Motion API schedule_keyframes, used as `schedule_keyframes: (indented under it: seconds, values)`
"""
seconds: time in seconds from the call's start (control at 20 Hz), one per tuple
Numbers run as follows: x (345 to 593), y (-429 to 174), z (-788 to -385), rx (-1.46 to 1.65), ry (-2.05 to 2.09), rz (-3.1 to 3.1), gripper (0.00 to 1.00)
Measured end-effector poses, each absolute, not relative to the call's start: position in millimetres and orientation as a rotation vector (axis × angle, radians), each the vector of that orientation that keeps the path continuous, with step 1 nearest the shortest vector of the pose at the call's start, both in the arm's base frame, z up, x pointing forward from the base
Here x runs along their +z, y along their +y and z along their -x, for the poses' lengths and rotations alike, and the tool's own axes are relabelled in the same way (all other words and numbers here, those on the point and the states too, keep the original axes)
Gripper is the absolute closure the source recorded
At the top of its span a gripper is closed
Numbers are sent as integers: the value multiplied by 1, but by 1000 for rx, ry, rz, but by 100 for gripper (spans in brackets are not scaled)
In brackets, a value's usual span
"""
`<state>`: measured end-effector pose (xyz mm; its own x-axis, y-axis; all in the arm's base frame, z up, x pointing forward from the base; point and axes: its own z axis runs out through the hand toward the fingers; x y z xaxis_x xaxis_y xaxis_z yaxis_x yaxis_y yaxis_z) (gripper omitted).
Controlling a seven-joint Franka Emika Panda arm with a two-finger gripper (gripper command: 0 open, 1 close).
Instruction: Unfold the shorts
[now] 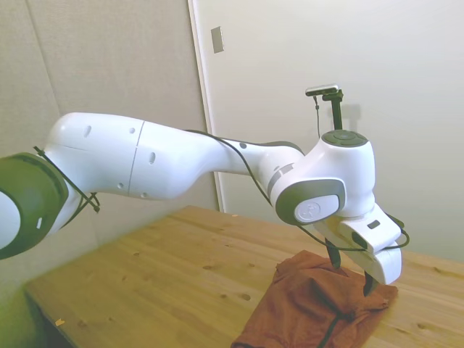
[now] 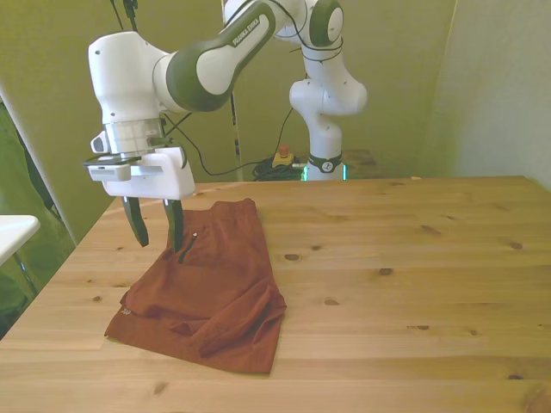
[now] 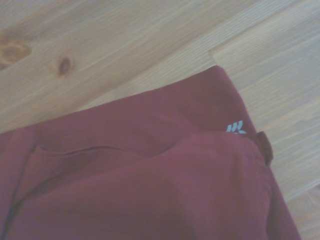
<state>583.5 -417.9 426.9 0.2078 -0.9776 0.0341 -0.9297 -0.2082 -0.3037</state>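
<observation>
One pair of rust-brown shorts (image 2: 211, 288) lies folded on the tabletop (image 2: 413, 284), toward the front view's left. The cloth is doubled over itself, with a loose fold bunched along the edge of the shorts nearest the camera in the front view. A dark pocket zip (image 2: 188, 249) shows on top of the shorts near the gripper, and in the side view the same zip (image 1: 332, 328) runs down over the fabric below the fingertips.

The gripper (image 2: 155, 234) points down, slightly tilted, at the corner of the shorts farthest from the front camera, on the front view's left. Its two dark fingers (image 2: 175, 225) stand spread apart with nothing between them. The finger nearer the shorts' middle hangs over the cloth; the other hangs over bare wood just beside the shorts' edge. In the side view the gripper (image 1: 351, 272) has its tips well above the fabric, though the height is hard to judge from that angle.

Close up in the wrist view, a corner of the shorts (image 3: 150, 185) lies flat on the pale wood (image 3: 100, 45), with an upper layer folded over a lower one. A small light mark (image 3: 235, 127) sits on the lower layer near that corner, partly covered by the upper layer's edge.
</observation>
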Motion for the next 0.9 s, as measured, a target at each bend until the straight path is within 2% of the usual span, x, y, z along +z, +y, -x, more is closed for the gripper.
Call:
schedule_keyframes:
  seconds: [0.4, 0.45, 0.65, 0.9]
  values:
    - [385, -431, -598, -268, 1856, 2231, 0]
    - [381, -429, -600, -260, 1851, 2232, 100]
    - [369, -424, -605, -242, 1841, 2229, 100]
    - [367, -423, -608, -249, 1838, 2227, 100]
